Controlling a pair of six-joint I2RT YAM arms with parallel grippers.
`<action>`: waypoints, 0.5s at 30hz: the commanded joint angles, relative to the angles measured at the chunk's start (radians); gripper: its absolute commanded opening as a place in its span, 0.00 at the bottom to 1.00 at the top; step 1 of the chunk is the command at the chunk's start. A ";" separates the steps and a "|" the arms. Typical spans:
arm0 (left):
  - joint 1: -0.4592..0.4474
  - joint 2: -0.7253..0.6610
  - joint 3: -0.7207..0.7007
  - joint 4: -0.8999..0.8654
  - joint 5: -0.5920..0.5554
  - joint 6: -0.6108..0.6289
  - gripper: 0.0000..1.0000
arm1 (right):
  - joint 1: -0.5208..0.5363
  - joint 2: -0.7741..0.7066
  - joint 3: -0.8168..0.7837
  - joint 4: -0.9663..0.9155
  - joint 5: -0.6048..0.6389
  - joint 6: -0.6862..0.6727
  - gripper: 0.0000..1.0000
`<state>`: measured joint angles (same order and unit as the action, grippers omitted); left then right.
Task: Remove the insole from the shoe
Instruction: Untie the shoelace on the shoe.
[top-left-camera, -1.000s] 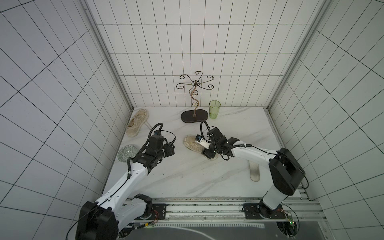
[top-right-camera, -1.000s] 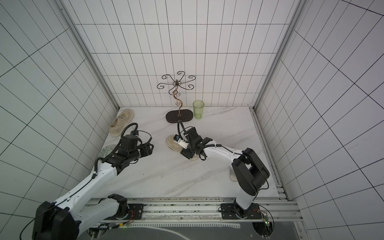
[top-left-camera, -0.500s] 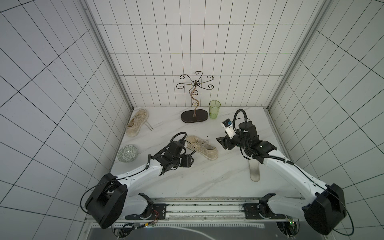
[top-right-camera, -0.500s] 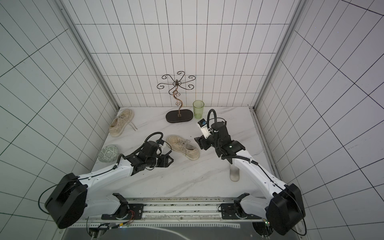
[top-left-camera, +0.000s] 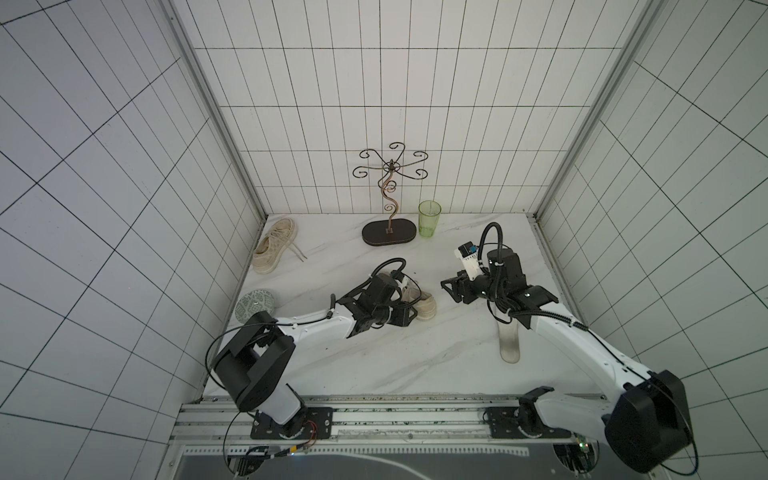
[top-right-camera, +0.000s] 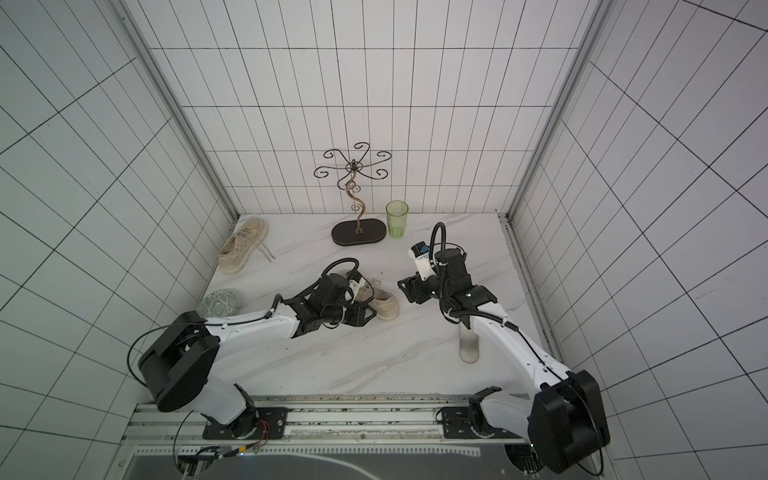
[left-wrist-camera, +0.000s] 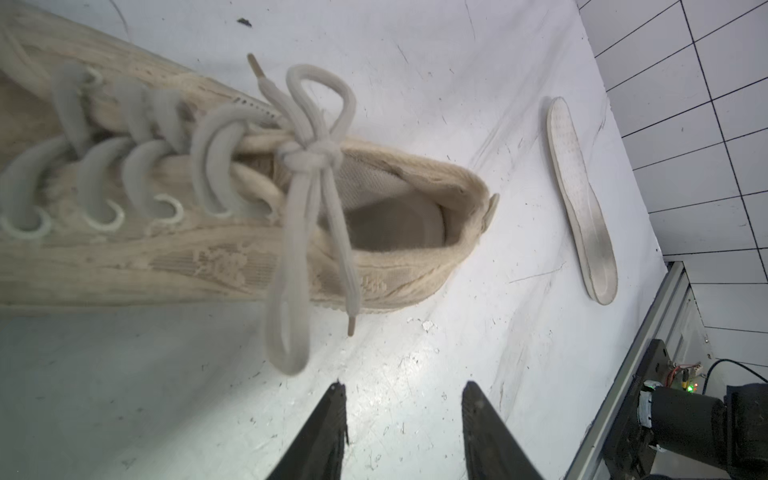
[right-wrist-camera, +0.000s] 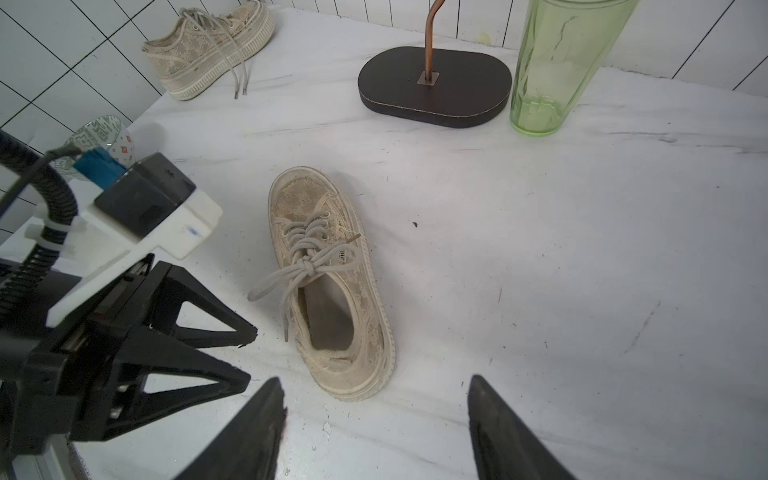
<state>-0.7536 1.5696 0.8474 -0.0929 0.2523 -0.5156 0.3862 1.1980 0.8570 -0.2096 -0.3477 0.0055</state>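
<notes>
Jaws of the left tool (left-wrist-camera: 404, 386) stand apart, empty, just beside the laced beige mesh shoe (left-wrist-camera: 216, 257) on the white marble worktop (left-wrist-camera: 166, 395). The right tool (right-wrist-camera: 376, 380) is spread and empty too. A thin pale grey insole (left-wrist-camera: 582, 199) lies flat, well apart from the shoe; whether another sits inside I cannot tell. Likely light and floppy: pinch its heel edge.
</notes>
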 joint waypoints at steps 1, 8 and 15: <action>-0.006 0.036 0.047 0.050 -0.049 0.016 0.43 | -0.007 -0.014 -0.059 0.010 -0.046 0.019 0.69; -0.008 0.085 0.077 0.043 -0.143 0.036 0.35 | -0.012 -0.018 -0.077 0.013 -0.060 0.022 0.69; -0.007 0.128 0.099 0.057 -0.166 0.062 0.31 | -0.018 -0.022 -0.081 0.013 -0.074 0.021 0.69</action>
<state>-0.7578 1.6817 0.9215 -0.0654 0.1165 -0.4747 0.3786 1.1976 0.8330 -0.2077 -0.3923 0.0185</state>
